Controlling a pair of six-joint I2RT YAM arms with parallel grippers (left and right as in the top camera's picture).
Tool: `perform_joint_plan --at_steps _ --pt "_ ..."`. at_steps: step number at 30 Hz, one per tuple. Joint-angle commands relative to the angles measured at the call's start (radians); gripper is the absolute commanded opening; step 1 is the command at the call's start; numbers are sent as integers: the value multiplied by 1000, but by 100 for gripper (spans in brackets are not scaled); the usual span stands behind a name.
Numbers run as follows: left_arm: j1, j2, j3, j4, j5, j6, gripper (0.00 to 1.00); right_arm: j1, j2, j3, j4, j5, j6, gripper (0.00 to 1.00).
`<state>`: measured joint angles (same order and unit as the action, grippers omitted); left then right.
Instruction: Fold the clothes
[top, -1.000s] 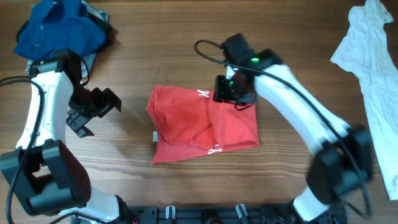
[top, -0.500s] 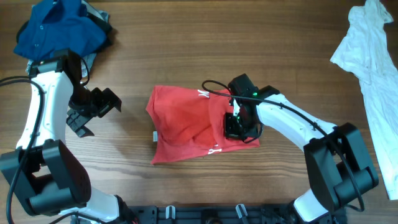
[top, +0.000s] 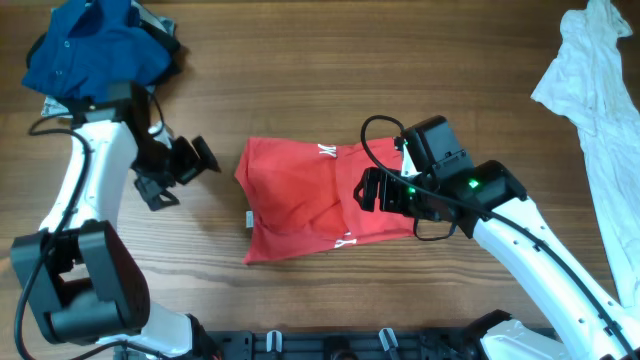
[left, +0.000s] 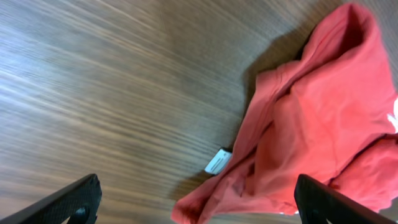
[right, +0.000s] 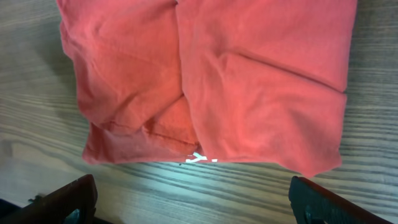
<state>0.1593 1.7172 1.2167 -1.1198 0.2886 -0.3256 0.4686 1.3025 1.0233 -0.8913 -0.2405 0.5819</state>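
Red T-shirt (top: 325, 200) at middle of wooden table (top: 300, 80), folded to rough rectangle, left edge lumpy. Soft, light, limp; likely slides on wood. Pinch both layers at corner, not middle. Left gripper (top: 185, 172) spread wide, empty, near shirt's left edge. Right gripper (top: 368, 190) spread wide, empty, over shirt's right half.

right gripper (top: 370, 190): a second ago at the top-right corner of the red T-shirt (top: 300, 205); half a second ago down on the shirt's right half, jaws closed; now above that right half, jaws spread wide, no cloth between them
right arm (top: 520, 230): earlier reached up past the shirt's top edge; now pulled back low, stretched along the shirt's right side
left gripper (top: 185, 172): was well apart from the shirt's left edge; now nearer that edge, not touching, fingers pointing mostly down, tilted slightly toward the shirt
left arm (top: 95, 170): forearm swung in toward the shirt with the gripper
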Motion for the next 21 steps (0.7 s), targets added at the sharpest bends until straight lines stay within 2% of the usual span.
perform_joint_plan --at_steps 1,4,10,16,21 --pt "7 -2 -95 89 88 37 100 1 -10 16 -11 23 -10 100" --pt "11 12 -111 114 175 121 100 1 -10 16 -19 23 -33 100" --pt "11 66 -148 142 195 139 100 1 -10 16 -10 24 -49 99" --pt "11 114 -243 219 298 140 100 1 -10 16 9 23 -56 99" --pt "9 116 -251 237 332 140 100 1 -10 16 18 23 -56 99"
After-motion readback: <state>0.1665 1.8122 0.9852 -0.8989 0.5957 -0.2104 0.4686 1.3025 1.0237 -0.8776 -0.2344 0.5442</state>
